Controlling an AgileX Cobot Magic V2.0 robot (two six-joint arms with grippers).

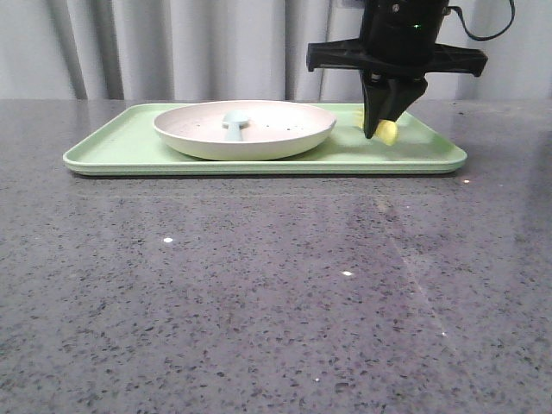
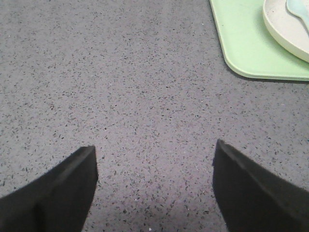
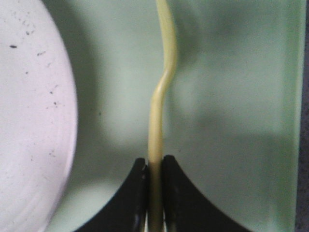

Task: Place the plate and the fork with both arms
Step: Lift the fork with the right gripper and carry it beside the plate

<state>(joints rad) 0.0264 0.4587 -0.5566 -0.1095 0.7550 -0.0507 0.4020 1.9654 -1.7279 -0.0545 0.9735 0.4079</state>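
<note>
Here is the flat rectangular light-green tray (image 1: 121, 147) lying on the dark speckled stone bench (image 1: 259, 293), and on it, towards its left and middle, sits the shallow round cream-white plate with fine dark speckles (image 1: 259, 138). Inside the plate rests a pale blue spoon (image 1: 235, 122), handle end facing the front camera. Over on the tray's right portion the black right gripper (image 1: 379, 128) is down low, pointing at the tray, jaws pinched narrow on the small bright yellow plastic fork (image 1: 388, 131), whose yellow end peeks out just beside the fingertips. The right wrist view shows it plainly: the black fingers (image 3: 130, 203) close tight on either side of the fork (image 3: 161, 96), its slim handle running away from them with a gentle kink midway, over bare green tray (image 3: 231, 121), with the plate's rim (image 3: 34, 121) just beside it but apart from it. Whether the fork touches the tray surface I cannot tell. The left gripper (image 2: 154, 193) is out of the front view; in its own wrist view its two dark fingers (image 2: 53, 198) stand wide apart, holding nothing, above plain bench (image 2: 120, 87), with a rounded corner of the tray (image 2: 246, 53) and the edge of the plate (image 2: 285, 34) well ahead of them.
</note>
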